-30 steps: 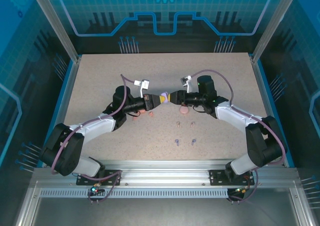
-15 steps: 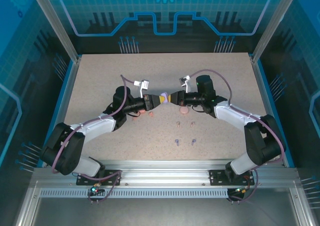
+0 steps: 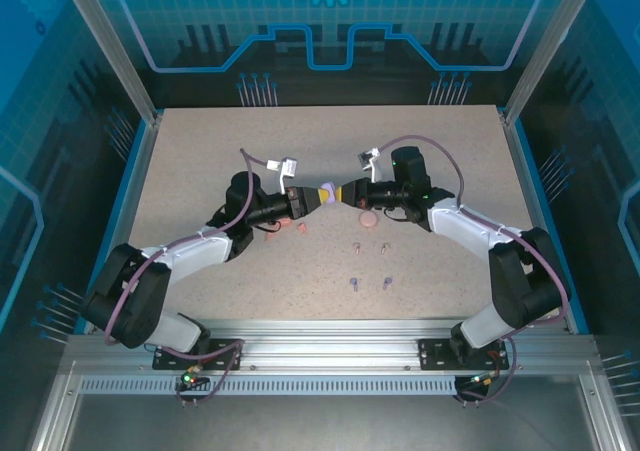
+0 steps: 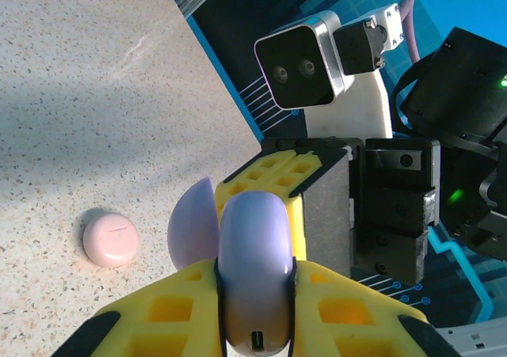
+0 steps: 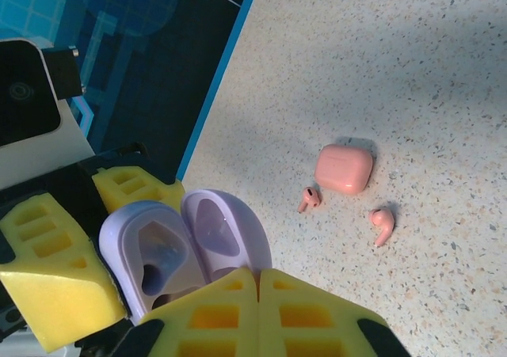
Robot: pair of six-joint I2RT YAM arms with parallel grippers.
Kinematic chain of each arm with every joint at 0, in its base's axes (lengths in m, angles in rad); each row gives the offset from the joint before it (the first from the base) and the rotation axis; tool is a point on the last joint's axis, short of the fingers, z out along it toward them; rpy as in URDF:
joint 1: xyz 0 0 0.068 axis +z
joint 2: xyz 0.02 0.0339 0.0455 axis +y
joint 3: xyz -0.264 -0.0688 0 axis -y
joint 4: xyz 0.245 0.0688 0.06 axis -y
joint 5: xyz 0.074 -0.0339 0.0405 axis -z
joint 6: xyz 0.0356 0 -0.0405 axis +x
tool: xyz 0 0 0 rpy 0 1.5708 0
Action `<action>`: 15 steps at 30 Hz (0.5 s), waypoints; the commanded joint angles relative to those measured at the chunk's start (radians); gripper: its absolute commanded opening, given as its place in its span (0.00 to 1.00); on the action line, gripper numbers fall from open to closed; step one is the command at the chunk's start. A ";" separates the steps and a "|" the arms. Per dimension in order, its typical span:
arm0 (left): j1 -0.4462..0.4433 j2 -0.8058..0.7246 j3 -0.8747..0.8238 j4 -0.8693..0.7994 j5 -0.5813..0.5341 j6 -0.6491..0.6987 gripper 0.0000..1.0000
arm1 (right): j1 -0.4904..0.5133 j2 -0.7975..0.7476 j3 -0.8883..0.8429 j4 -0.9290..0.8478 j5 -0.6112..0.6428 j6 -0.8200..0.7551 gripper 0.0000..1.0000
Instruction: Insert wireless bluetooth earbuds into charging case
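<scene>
Leaves open table [image 3: 200,151] toward every edge. Clamps the open purple case [image 4: 253,230] mid-table in the left tool [image 4: 255,286], right tool [image 5: 257,282] pressed shut at its lid (grip there unclear). Finds purple earbuds [image 3: 354,284] loose nearer the front edge.

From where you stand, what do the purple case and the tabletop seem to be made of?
The purple case looks like smooth moulded plastic, satin finish: soft highlights on its rounded shell. The tabletop looks like matte speckled stone or a stone-look laminate, dark flecks on beige; which one, I cannot tell.
</scene>
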 commanded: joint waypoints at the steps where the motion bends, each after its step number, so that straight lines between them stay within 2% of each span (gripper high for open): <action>1: -0.014 0.008 0.004 0.054 0.034 -0.013 0.00 | 0.025 0.013 0.040 -0.028 0.000 -0.019 0.22; 4: -0.015 0.006 0.004 0.062 0.036 -0.019 0.00 | 0.026 0.019 0.040 -0.028 0.002 -0.018 0.24; 12: -0.018 0.004 0.004 0.075 0.036 -0.031 0.00 | 0.026 0.041 0.044 -0.012 -0.009 -0.016 0.00; 15: -0.020 0.006 0.004 0.075 0.033 -0.030 0.00 | 0.026 0.041 0.048 -0.016 -0.009 -0.020 0.00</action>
